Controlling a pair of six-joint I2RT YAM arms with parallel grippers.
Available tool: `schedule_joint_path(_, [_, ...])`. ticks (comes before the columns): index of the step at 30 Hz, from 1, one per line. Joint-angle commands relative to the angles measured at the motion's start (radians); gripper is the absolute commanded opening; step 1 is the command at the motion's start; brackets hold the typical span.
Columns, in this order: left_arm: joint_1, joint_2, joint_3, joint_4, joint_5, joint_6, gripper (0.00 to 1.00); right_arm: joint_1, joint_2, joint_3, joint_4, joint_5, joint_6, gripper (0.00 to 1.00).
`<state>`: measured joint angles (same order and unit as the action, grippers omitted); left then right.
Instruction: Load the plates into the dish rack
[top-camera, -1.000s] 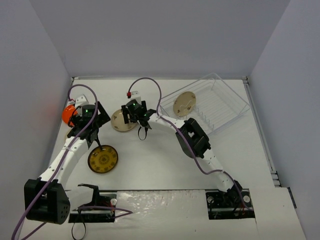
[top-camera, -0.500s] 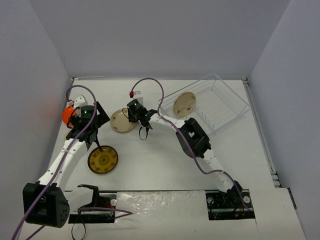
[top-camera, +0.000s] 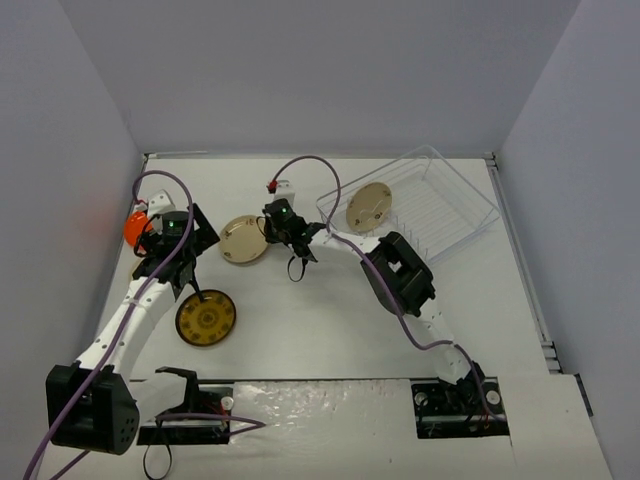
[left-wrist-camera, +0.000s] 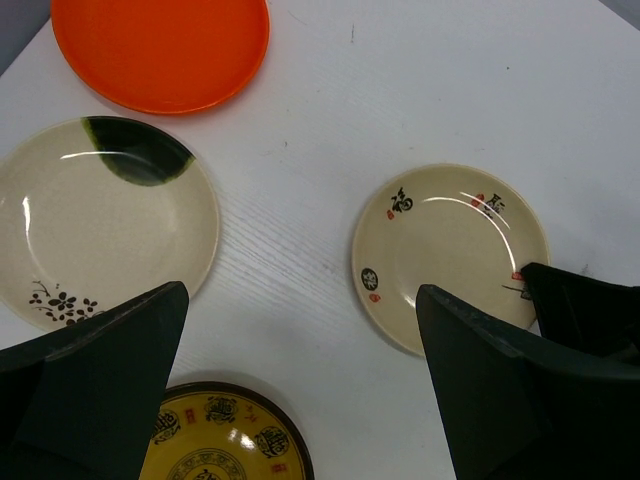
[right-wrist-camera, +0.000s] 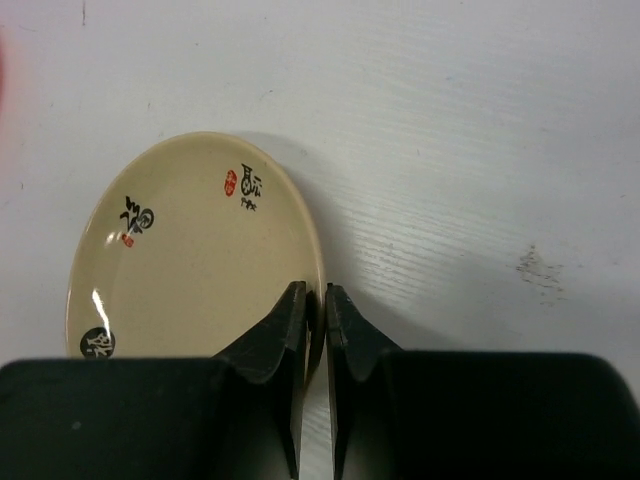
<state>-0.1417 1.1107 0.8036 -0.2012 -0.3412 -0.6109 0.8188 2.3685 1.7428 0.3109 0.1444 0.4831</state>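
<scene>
step: right gripper (right-wrist-camera: 313, 300) is narrow, pinching the near rim of the round cream plate with black and red characters (right-wrist-camera: 195, 250). Lift and carry to the rack looks next.
plate loc: on the white surface (top-camera: 330, 320), at 9 o'clock of the right gripper in the top view.
rack: clear plastic dish rack (top-camera: 445, 205) at 2 o'clock of that gripper, with one cream plate (top-camera: 370, 207) already in it.
grip: shallow rim pinch only. Raise slowly and watch for slip or swing.
insert: turn the plate edge-on, line it up with a free divider gap, lower it, don't drop it.
left gripper (left-wrist-camera: 300, 300): wide, holding nothing.
left wrist view: cream plate with dark green patch (left-wrist-camera: 105, 215) at 9 o'clock, bright orange round plate (left-wrist-camera: 160, 45) at 11, dark brown plate with yellow centre (left-wrist-camera: 220, 445) at 6.
clearance: keep the left arm out of the carry path.
</scene>
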Motion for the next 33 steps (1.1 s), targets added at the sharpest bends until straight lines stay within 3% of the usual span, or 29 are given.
schedule_joint_path(1, [0.007,-0.038,0.02,0.029,-0.028,-0.015,0.97,-0.023,-0.248,-0.109,0.173,0.021,-0.31,0.0])
schedule_joint_path(8, [0.008,-0.059,0.011,0.018,-0.06,-0.013,0.97,-0.101,-0.501,-0.241,0.38,-0.154,-0.619,0.0])
schedule_joint_path(11, [0.008,-0.07,0.011,0.007,-0.086,-0.015,0.97,-0.155,-0.642,-0.287,0.37,-0.278,-0.818,0.0])
schedule_joint_path(12, [0.008,-0.073,0.012,0.004,-0.092,-0.015,0.97,-0.179,-0.68,-0.305,0.359,-0.353,-0.956,0.0])
schedule_joint_path(14, [0.008,-0.076,0.012,0.001,-0.101,-0.015,0.97,-0.229,-0.731,-0.336,0.343,-0.43,-1.044,0.0])
schedule_joint_path(15, [0.008,-0.077,0.013,-0.003,-0.11,-0.016,0.97,-0.269,-0.769,-0.349,0.303,-0.571,-1.201,0.0])
schedule_joint_path(17, [0.008,-0.077,0.017,-0.013,-0.122,-0.016,0.97,-0.313,-0.816,-0.33,0.128,-0.651,-1.346,0.0])
schedule_joint_path(18, [0.008,-0.077,0.017,-0.016,-0.126,-0.016,0.97,-0.33,-0.822,-0.315,0.093,-0.67,-1.385,0.0])
schedule_joint_path(21, [0.007,-0.077,0.013,-0.026,-0.158,-0.02,0.97,-0.375,-0.877,-0.259,-0.232,-0.689,-1.771,0.0])
schedule_joint_path(25, [0.007,-0.065,0.032,-0.036,-0.183,-0.021,0.97,-0.474,-0.95,-0.246,-0.487,-0.764,-2.143,0.0])
schedule_joint_path(31, [0.008,-0.073,0.061,-0.068,-0.185,-0.027,0.97,-0.621,-0.917,-0.114,-0.849,-0.89,-2.445,0.0])
schedule_joint_path(33, [0.008,-0.08,0.069,-0.077,-0.188,-0.038,0.97,-0.66,-0.85,-0.029,-1.07,-0.869,-2.6,0.0])
